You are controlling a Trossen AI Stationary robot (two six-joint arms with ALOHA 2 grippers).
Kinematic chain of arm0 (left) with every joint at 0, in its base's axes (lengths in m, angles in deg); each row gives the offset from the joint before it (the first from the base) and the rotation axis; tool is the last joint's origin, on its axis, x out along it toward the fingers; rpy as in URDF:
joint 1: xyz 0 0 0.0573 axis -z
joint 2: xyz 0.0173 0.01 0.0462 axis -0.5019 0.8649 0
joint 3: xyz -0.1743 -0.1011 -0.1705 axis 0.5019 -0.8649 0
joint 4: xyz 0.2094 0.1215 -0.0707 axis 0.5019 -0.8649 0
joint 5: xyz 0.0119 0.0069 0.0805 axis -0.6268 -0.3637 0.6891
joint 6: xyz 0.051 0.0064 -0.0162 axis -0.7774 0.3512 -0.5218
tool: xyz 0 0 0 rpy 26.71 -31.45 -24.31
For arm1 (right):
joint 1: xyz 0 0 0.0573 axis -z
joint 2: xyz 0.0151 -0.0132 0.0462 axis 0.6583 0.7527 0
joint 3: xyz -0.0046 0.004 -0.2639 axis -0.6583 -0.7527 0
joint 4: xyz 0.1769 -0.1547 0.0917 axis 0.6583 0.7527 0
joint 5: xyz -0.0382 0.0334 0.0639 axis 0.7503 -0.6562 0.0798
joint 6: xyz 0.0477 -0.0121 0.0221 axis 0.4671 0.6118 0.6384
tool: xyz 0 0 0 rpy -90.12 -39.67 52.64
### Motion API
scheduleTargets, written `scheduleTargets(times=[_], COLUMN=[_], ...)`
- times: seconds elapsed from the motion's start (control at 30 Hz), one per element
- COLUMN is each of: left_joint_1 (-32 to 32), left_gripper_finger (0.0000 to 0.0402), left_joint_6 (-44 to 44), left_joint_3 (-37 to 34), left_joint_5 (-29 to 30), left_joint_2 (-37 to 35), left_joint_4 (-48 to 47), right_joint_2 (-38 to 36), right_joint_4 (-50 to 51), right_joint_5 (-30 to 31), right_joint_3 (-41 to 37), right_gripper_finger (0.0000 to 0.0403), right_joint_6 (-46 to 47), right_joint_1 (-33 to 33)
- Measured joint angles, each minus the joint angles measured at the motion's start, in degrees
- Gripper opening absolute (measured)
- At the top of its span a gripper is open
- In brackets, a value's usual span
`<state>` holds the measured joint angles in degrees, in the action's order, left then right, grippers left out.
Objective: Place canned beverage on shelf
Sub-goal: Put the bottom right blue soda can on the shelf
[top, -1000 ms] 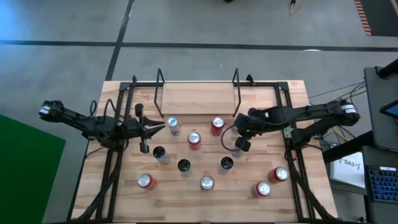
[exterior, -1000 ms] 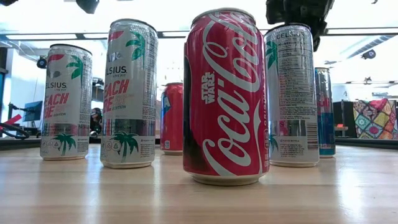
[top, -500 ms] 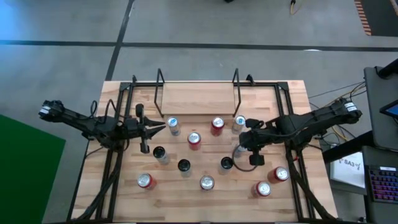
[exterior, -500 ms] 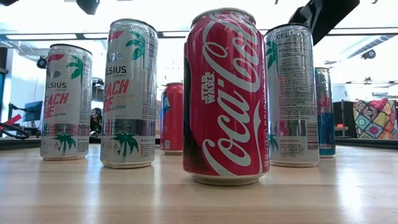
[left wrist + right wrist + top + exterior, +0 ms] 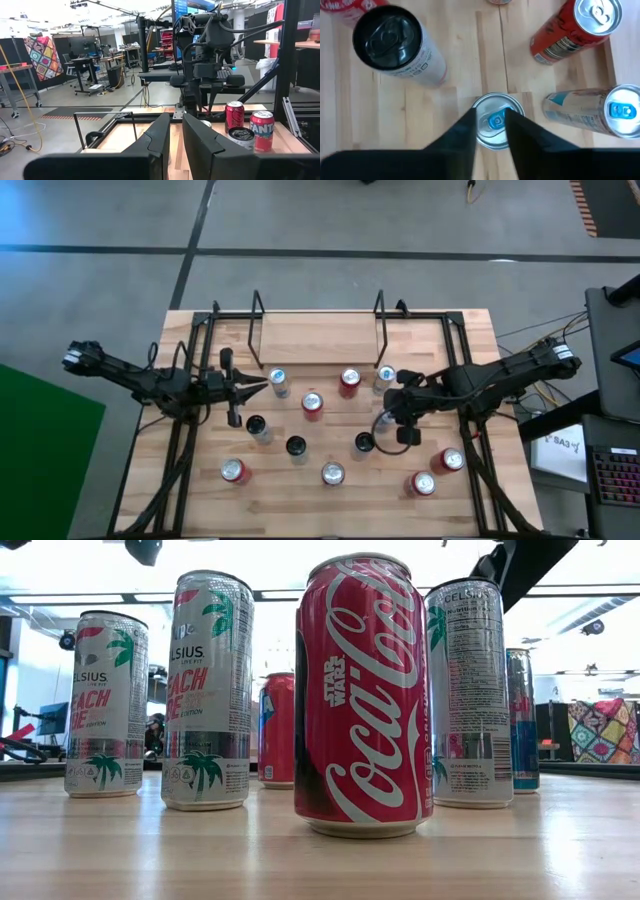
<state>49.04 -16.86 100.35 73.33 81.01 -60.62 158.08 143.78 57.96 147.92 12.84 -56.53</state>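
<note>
Several cans stand upright on the wooden table. My right gripper (image 5: 393, 422) points down over a slim silver can with a blue tab (image 5: 495, 121), which also shows in the high view (image 5: 381, 420). Its fingers are a narrow gap apart above the can's top, and I see no touch. The shelf (image 5: 318, 338), a narrow black rod rack with two loop ends and a wooden floor, stands at the far edge with no can on it. My left gripper (image 5: 262, 386) is shut and empty, level above the table's left, beside a silver can (image 5: 278, 382).
Around the slim can stand a second blue-tabbed can (image 5: 385, 377), a red can (image 5: 349, 382) and a black-topped can (image 5: 365, 442). More cans stand toward the near edge (image 5: 332, 473). Black side frames (image 5: 190, 370) run along both table sides.
My right gripper has gone toward the table's near edge and a little right, uncovering the blue-tabbed can near the shelf. It now stands over the slim can. In the low view it has left the spot above the tall Celsius can. Over the last half second it has hardly moved.
</note>
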Motion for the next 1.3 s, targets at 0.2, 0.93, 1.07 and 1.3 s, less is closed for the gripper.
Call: scheduleTargets(times=[0.2, 0.93, 1.07, 1.3], left_joint_1=[0.0, 0.0, 0.0, 0.0], left_gripper_finger=[0.0037, 0.0037, 0.0037, 0.0037], left_joint_6=[0.3, 0.4, 0.3, 0.2], left_joint_3=[0.0, 0.0, 0.0, 0.0], left_joint_5=[0.0, 0.0, 0.0, 0.0], left_joint_2=[0.0, 0.5, 0.8, 1.7], left_joint_4=[0.0, 0.1, 0.0, 0.0], right_joint_2=[0.0, 5.9, 7.2, 9.1], right_joint_4=[0.0, 3.2, 3.0, 3.1], right_joint_5=[1.3, 1.2, 1.1, 0.8], right_joint_3=[0.0, 0.2, 0.2, 0.2], right_gripper_finger=[0.0228, 0.0313, 0.0313, 0.0313], right_joint_6=[3.8, 9.9, 9.9, 9.9], right_joint_1=[0.0, 0.3, 0.3, 0.4])
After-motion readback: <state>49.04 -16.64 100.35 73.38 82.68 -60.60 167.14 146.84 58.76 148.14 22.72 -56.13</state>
